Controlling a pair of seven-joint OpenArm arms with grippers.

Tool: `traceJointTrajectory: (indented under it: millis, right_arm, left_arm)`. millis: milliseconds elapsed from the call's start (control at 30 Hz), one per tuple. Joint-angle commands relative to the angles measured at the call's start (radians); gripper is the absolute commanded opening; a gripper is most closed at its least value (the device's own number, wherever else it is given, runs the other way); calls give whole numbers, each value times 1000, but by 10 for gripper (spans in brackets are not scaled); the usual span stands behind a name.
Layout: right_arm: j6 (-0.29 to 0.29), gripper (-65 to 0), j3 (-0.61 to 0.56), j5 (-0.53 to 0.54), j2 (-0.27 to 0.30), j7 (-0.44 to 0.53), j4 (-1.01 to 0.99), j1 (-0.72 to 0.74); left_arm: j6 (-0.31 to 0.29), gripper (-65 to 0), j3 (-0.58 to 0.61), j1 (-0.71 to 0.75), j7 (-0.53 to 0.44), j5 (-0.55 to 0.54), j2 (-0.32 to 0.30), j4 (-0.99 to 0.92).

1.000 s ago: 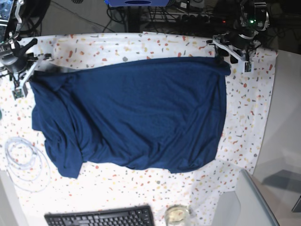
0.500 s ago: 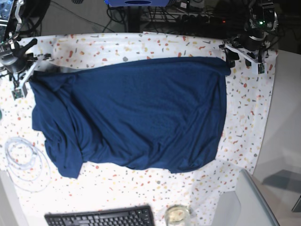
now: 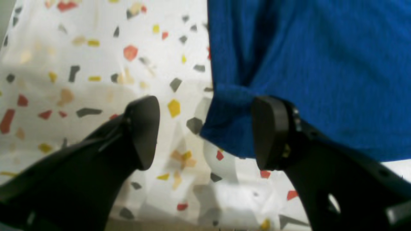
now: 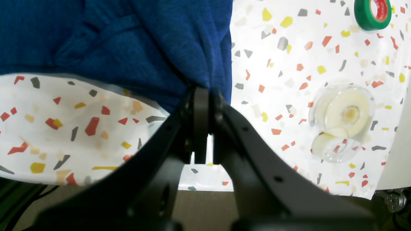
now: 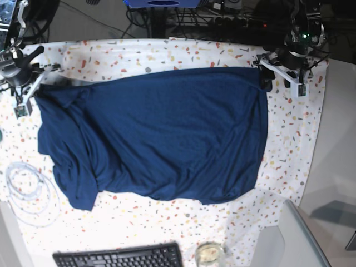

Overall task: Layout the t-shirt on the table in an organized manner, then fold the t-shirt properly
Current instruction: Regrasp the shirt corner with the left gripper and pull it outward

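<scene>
T-shirt (image 3: pixel 305 64) fabric fills the 1 to 3 o'clock part of the left wrist view, one corner drooping between the left gripper (image 3: pixel 205 133), whose jaws stand wide apart. The right-hand finger (image 3: pixel 268 131) sits against the cloth edge; nothing is clamped. Speckled table cloth (image 3: pixel 80 64) covers the remainder.

Seen from the right wrist, the right gripper (image 4: pixel 205 106) is pinched tight on a gathered fold of the navy shirt, which spreads away toward 10 and 11 o'clock. A clear tape dispenser (image 4: pixel 342 120) rests at 3 o'clock, a green tape roll (image 4: pixel 372 12) at 1 o'clock (both well clear of the garment).

From the base camera the shirt lies spread across the middle of the table (image 5: pixel 300 150), its top edge fairly straight, while the side toward 9 o'clock is bunched and the hem at 6 o'clock wavy. A coiled white cable (image 5: pixel 28 189) sits at 8 o'clock, a keyboard (image 5: pixel 119 257) at 6 o'clock.

Laying out appears mostly done on one side only; smoothing the rumpled sleeve end and every fold seem left to do.
</scene>
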Motion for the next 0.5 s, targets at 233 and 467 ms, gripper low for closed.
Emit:
traceJointTrajectory:
  millis: [233, 467]
  right_arm:
    - [-2, -650, 5, -1, 13, 13, 13, 5]
    - [-2, -650, 5, -1, 13, 10, 13, 5]
  left_arm:
    - [-2, -332, 65, -7, -13, -3, -14, -14]
    - [3, -594, 55, 18, -11, -9, -7, 26]
